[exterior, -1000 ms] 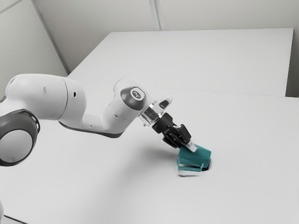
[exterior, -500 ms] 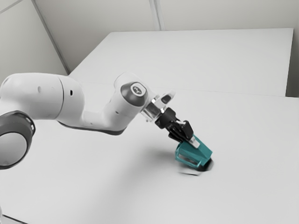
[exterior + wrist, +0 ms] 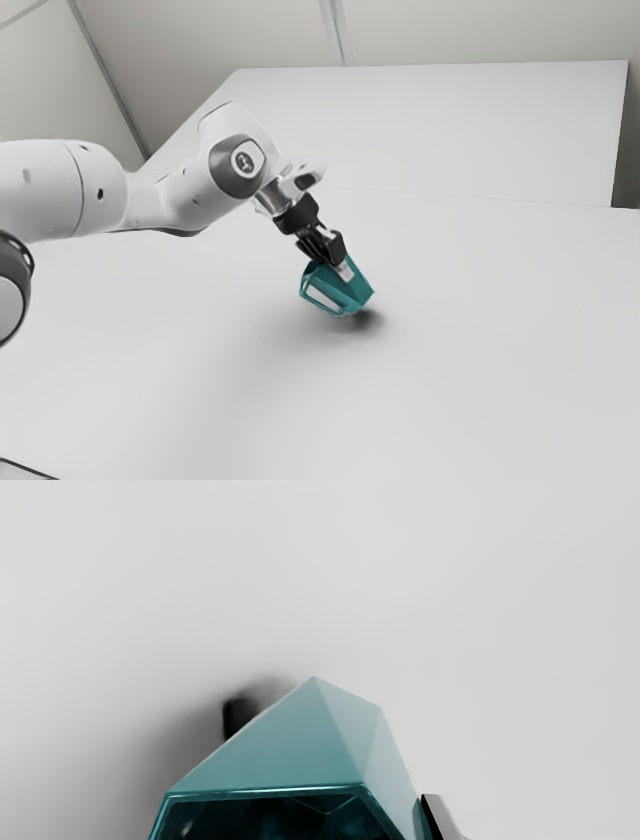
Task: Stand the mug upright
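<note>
The teal faceted mug (image 3: 350, 292) is tilted in the exterior view, its handle toward the exterior view's left and its base low toward the right. My black gripper (image 3: 342, 268) holds it by the rim from the upper left, shut on the wall. A dark shadow lies just under the base, and the mug looks slightly raised. In the wrist view the mug (image 3: 280, 755) shows its outer wall and dark open mouth. There the gripper (image 3: 409, 826) has one finger against the outer wall; the other is mostly hidden in the mouth.
The white table (image 3: 480, 380) extends around the mug on all sides. Pale walls stand behind it, and a thin dark line crosses the exterior view's lower left corner.
My gripper has carried the mug up and toward the exterior view's left, away from its earlier spot. The mug has tipped, its base now lower and its mouth turned up toward the hand.
</note>
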Robot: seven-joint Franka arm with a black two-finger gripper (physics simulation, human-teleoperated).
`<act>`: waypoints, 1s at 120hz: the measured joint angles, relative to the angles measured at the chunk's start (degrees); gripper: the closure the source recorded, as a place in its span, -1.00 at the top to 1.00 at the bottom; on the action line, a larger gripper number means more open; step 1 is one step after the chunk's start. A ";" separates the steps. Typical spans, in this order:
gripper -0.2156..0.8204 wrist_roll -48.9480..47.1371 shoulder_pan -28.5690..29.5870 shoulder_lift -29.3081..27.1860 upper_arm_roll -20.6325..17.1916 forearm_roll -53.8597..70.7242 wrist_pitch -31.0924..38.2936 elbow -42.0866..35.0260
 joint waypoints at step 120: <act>-0.91 -7.70 6.06 6.69 2.15 38.32 6.99 5.07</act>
